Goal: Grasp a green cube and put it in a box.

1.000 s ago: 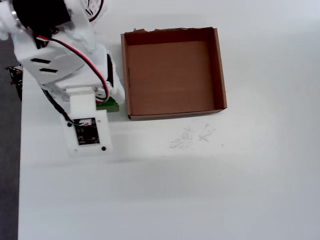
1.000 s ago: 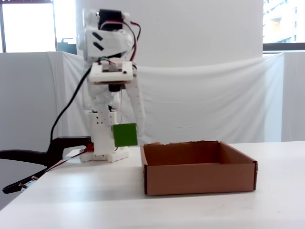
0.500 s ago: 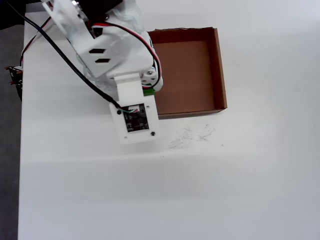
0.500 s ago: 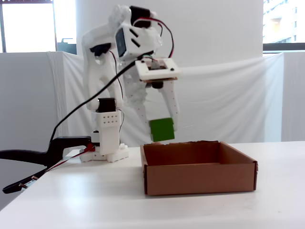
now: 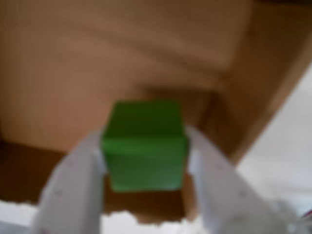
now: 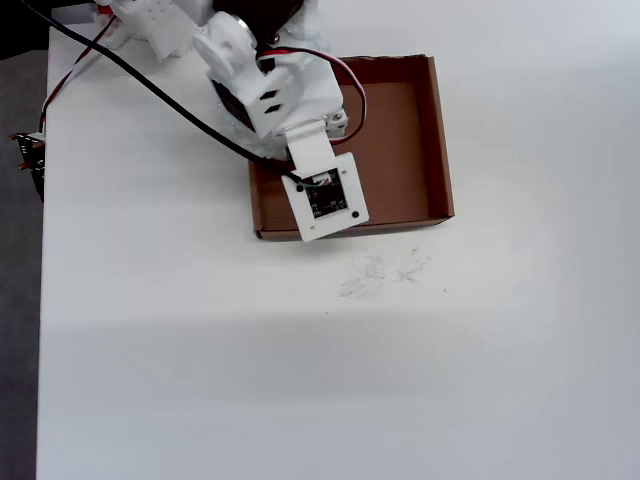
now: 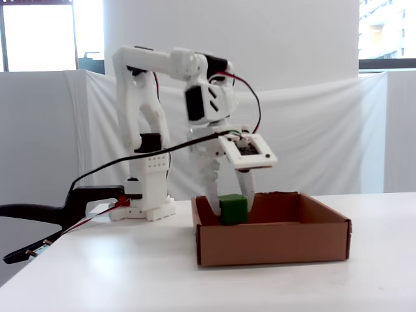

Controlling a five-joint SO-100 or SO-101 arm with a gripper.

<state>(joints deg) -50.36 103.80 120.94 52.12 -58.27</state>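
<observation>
At the left of the fixed view a black clamp (image 7: pixel 71 205) is seen at the table (image 7: pixel 130 273) edge, with the white arm (image 7: pixel 146 130) mounted just beside it. From the base the arm is bent up and over to the right, red and black cables (image 7: pixel 240 81) being looped along it. The gripper (image 7: pixel 229 211) is pointed downward into the box (image 7: pixel 273 244), its fingers (image 7: pixel 212 195) dipping behind the front wall at the box's left part. The cube (image 7: pixel 233 209) is clamped between the two fingers, its top showing above the front wall; whether it touches the floor of the box cannot be told.

In the wrist view the cube (image 5: pixel 144 145) is seen pinched from both sides by the pale fingers (image 5: pixel 73 185), the gripper (image 5: pixel 145 151) being closed on it, with the brown floor of the box (image 5: pixel 122 58) behind and a strip of white table (image 5: pixel 287 146) at the right.

In the overhead view the arm (image 6: pixel 270 90) and its camera plate (image 6: pixel 325 195) cover the left half of the box (image 6: pixel 435 140), and the cube is hidden beneath them. Faint scuff marks (image 6: pixel 385 275) are seen on the table (image 6: pixel 400 380) just below the box.
</observation>
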